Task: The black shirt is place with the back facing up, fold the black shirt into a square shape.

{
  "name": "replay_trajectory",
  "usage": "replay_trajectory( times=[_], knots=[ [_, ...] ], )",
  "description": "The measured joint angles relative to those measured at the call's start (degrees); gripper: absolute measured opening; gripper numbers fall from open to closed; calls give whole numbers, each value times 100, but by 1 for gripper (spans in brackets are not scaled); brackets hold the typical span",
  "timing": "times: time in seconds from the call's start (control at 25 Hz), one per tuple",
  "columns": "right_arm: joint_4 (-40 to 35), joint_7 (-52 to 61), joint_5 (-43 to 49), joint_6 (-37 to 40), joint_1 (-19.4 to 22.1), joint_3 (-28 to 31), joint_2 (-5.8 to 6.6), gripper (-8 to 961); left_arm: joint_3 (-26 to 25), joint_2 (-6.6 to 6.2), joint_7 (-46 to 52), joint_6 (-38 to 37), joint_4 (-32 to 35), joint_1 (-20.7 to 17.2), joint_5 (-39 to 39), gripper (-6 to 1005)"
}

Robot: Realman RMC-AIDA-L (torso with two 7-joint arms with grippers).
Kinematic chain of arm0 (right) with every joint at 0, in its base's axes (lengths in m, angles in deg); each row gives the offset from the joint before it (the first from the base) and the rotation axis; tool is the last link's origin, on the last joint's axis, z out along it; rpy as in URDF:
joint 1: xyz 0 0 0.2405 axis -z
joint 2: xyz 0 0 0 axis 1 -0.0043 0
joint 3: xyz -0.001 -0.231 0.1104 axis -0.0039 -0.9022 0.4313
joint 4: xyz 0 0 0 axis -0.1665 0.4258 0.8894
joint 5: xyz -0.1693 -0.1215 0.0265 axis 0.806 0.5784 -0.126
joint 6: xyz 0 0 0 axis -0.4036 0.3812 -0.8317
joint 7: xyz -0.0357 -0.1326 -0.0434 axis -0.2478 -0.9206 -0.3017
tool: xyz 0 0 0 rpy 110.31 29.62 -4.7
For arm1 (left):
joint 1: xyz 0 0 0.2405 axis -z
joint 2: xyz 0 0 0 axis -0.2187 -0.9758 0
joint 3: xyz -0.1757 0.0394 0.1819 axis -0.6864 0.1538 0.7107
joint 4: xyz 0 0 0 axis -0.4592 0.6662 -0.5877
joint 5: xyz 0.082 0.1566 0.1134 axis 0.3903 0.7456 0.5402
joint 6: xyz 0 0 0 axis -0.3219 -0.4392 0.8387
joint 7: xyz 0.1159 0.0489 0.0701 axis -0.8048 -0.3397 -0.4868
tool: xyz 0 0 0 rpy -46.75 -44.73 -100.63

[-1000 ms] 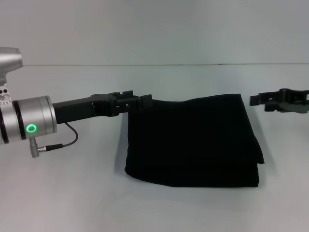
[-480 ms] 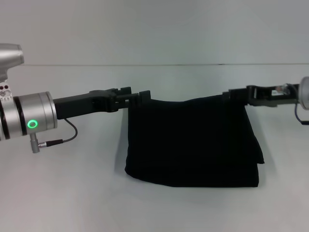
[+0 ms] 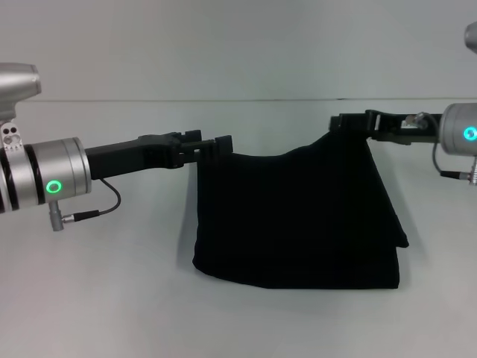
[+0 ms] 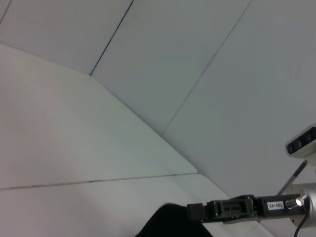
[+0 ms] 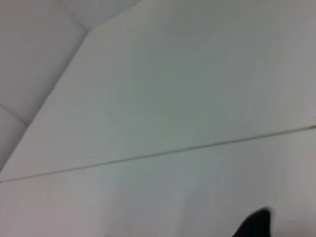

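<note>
The black shirt (image 3: 298,216) is folded into a rough rectangle, plain side showing, no letters in view. Its lower edge rests on the white table (image 3: 112,298) and its upper right corner is lifted at my right gripper. My left gripper (image 3: 222,145) is open at the upper left corner. My right gripper (image 3: 340,124) is open at the upper right corner, which is pulled up a little higher than the left. The left wrist view shows the right gripper (image 4: 196,212) with a bit of the shirt (image 4: 165,223) beside it. A dark tip of the shirt (image 5: 255,224) shows in the right wrist view.
The table's far edge meets a pale wall (image 3: 238,45) behind the shirt. Bare table lies in front of the shirt and to both sides, under the arms.
My right gripper came in from the right, reached the shirt's upper right corner and raised it. My left gripper stayed open and barely moved.
</note>
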Motion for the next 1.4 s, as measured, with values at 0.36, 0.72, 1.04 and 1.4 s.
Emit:
replay_trajectory(
  times=[0.36, 0.72, 1.04, 1.4],
  knots=[
    [-136, 40, -10, 302, 504, 41, 373, 713, -8, -9, 43, 98, -5, -12, 0, 961],
    [-401, 48, -7, 1730, 872, 122, 662, 711, 1, -3, 238, 262, -12, -37, 28, 961],
    [-345, 49, 35, 1907, 1048, 62, 705, 710, 342, 48, 537, 1002, -151, -100, 143, 962],
    [-257, 33, 192, 1884, 1012, 47, 671, 708, 360, 53, 557, 885, -131, -117, 309, 962]
  ],
)
